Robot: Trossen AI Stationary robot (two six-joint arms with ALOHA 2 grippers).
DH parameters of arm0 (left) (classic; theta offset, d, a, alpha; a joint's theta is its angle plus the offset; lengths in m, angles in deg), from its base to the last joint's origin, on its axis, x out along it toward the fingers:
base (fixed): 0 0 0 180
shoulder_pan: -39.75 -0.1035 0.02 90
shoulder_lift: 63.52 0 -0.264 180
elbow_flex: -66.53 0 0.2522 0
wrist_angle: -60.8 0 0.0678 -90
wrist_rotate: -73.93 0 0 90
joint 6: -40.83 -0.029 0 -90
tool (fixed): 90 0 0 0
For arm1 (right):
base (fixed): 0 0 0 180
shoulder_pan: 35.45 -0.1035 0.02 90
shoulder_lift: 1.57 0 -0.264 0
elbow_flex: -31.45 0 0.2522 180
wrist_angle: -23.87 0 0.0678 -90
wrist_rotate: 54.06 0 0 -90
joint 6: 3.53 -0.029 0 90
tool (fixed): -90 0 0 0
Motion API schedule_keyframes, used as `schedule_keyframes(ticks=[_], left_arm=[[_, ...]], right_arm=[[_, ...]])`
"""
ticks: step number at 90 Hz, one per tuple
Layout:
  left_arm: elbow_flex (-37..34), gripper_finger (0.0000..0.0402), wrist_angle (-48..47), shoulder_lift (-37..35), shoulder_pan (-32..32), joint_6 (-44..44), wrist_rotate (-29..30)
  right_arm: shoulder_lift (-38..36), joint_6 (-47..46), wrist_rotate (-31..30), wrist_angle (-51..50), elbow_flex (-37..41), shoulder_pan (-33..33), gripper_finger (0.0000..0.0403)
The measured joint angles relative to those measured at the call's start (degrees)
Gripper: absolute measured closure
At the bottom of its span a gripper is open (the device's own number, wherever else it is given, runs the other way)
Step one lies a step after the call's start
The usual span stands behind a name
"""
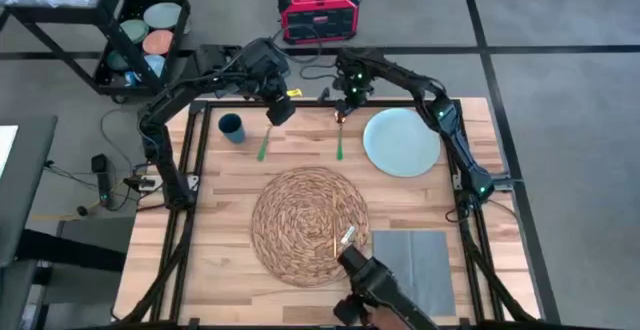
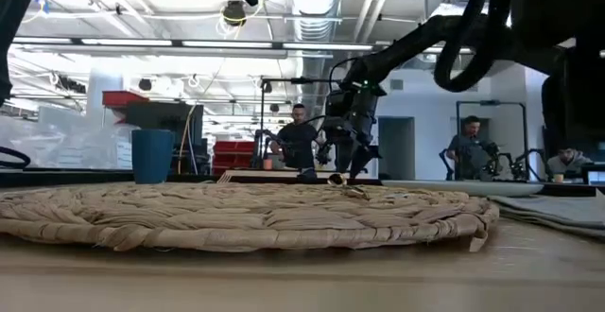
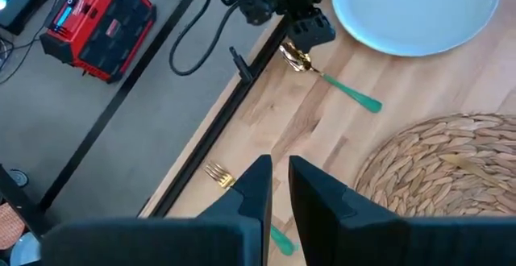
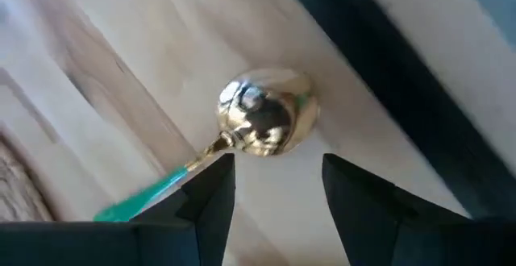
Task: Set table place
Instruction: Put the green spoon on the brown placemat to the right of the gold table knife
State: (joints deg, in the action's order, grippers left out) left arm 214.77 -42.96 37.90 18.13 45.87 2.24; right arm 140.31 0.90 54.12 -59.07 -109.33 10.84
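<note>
Table [image 1: 220, 240]: light wooden planks inside a black metal frame.
Woven straw mat [image 1: 308, 225]: round, near the middle of the table, towards the near edge.
Pale blue plate [image 1: 401, 142]: on the bare wood at the far right, apart from the mat.
Grey napkin [image 1: 420, 268]: square, flat on the table just right of the mat, near the front edge.
Dark blue cup [image 1: 232, 128]: upright at the far left of the table.
Fork [image 3: 216, 173]: gold tines and green handle, lying on the wood near the far edge, right of the cup.
Spoon [image 4: 262, 119]: gold bowl and green handle, lying on the wood between the fork and the plate, its bowl towards the far edge.
Left gripper [image 3: 278, 187]: above the fork, fingers nearly together with a narrow gap, holding nothing.
Right gripper [image 4: 276, 187]: directly over the spoon's bowl, fingers spread apart, nothing between them.
Red power unit [image 1: 318, 12]: on the floor beyond the table.
Black cart [image 1: 120, 30]: far left on the floor, with round plates on its shelf.
</note>
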Motion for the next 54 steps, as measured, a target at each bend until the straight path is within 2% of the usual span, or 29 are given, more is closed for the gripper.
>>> schedule_keyframes(ticks=[33, 54], left_arm=[[0.0, 0.0373, 0.0, 0.0, 0.0, -0.5, 0.0], [0.0, 0.0373, 0.0, 0.0, 0.0, -0.9, 0.0]], right_arm=[[0.0, -0.3, 0.0, 3.6, 0.0, 1.1, 0.0232], [0.0, -0.5, 1.2, 5.0, 0.0, 0.5, 0.0265]])
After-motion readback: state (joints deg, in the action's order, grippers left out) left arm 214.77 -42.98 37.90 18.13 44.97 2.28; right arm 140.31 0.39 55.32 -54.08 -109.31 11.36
